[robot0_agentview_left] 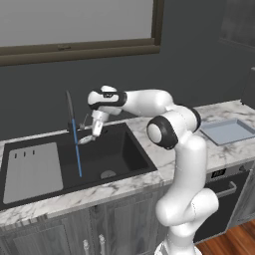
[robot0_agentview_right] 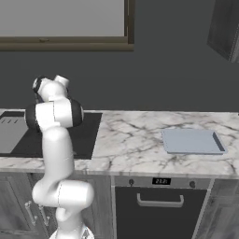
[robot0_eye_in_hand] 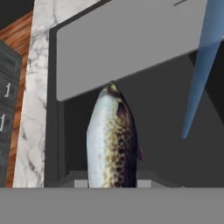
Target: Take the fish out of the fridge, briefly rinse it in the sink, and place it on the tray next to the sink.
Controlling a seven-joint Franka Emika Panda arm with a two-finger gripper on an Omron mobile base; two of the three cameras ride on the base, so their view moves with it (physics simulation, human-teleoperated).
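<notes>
My gripper hangs over the black sink, shut on the fish. The fish is slim and silvery, and its free end points left toward a thin blue stream of water falling from the dark faucet. In the hand view the speckled fish sticks out from between the jaws of the gripper, with the water stream to its right above the basin. The pale grey-blue tray lies on the counter right of the sink, also in the right base view. The fridge is out of view.
A flat grey panel with three short slots covers the left part of the sink. Marble counter runs between the sink and the tray. An oven front with a handle sits below the counter. A window frame is on the dark wall behind.
</notes>
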